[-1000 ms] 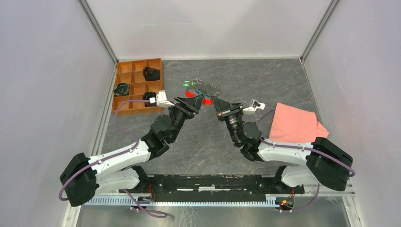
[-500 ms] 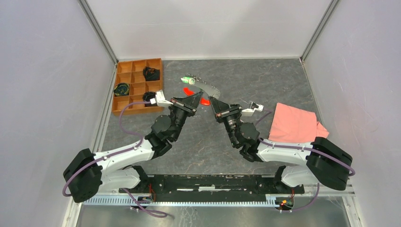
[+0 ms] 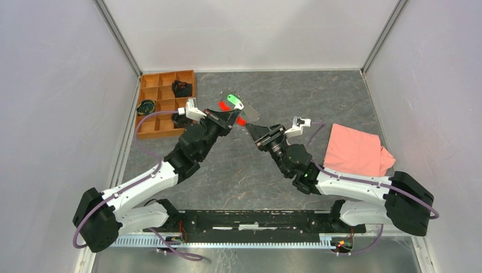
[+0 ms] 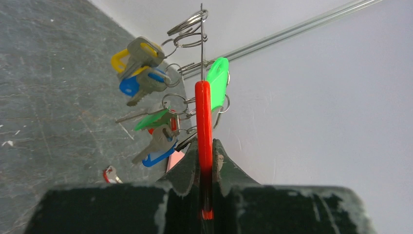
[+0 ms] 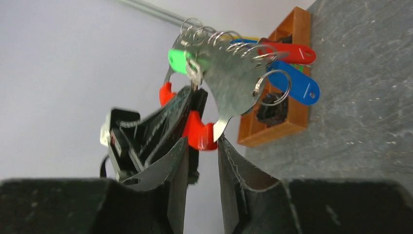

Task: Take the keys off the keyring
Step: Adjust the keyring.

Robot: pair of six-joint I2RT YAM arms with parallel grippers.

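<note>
A: The left jaws are pressed together on the red strap (image 4: 203, 122), holding the keyring (image 5: 234, 83) up in the air over the middle of the worktop (image 3: 318, 96), a little toward the far edge!

B: And the right jaws are spread, with a clear gap. The tip of the keyring's flat metal and a curl of red sit right at that gap, and I can't see anything clamped there.

A: So how far along are we? The keys (image 4: 141, 68) hang in a bunch off small rings: a yellow head, a blue head, plus a green tag (image 4: 217, 80) and a blue tag (image 5: 294, 85). I'd say nearly all the work is left.

B: One small red-and-silver bit (image 4: 110, 173) lies on the worktop below. I can't tell whether that's a key already off.

A: Room to move? There's open worktop toward the near edge and out to the far right corner.

B: The wooden tray (image 3: 167, 73) fills the far left corner, close by the left arm (image 3: 165, 170), so it's tight there. The pink cloth (image 3: 355, 151) sits by the right edge, well apart from the bunch. With walls on three sides, I'd pull toward the near edge.
</note>
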